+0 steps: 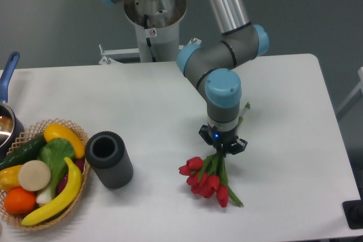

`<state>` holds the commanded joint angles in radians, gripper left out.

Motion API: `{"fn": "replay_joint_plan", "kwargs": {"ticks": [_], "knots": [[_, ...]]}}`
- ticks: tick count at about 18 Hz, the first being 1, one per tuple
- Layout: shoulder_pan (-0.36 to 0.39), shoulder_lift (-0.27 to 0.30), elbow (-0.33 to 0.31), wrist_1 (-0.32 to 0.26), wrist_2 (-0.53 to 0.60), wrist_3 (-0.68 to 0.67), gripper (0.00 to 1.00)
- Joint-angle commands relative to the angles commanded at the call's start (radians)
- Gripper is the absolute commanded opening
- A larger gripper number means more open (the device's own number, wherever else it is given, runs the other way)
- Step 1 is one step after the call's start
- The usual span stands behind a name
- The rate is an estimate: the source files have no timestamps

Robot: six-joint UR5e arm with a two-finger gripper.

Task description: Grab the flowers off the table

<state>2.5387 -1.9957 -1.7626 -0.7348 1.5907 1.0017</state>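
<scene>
The flowers are a small bunch of red tulip buds with green stems, lying on the white table right of centre near the front. The stems run up and back under my gripper, with a stem end showing past the wrist at the right. My gripper points straight down over the stems just above the buds. Its fingers are hidden by the wrist and the stems, so I cannot tell if they are closed on the stems.
A dark cylinder lies left of the flowers. A wicker basket of plastic fruit and vegetables sits at the front left. A pot with a blue handle is at the left edge. The arm's base stands behind the table.
</scene>
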Motion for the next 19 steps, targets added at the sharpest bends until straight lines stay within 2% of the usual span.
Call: {"fn": "replay_joint_plan", "kwargs": {"ticks": [4, 5, 7, 9, 11, 14, 19], "knots": [[0.005, 0.011, 0.038, -0.006, 0.0, -0.006, 0.0], [0.006, 0.017, 0.054, -0.024, 0.0, -0.008, 0.0], [0.031, 0.041, 0.095, -0.121, -0.002, -0.009, 0.0], [0.057, 0.061, 0.152, -0.251, -0.012, -0.006, 0.0], [0.071, 0.061, 0.202, -0.317, -0.017, 0.006, 0.0], [0.066, 0.049, 0.242, -0.337, -0.023, 0.034, 0.0], [0.063, 0.051, 0.247, -0.35, -0.023, 0.066, 0.0]]}}
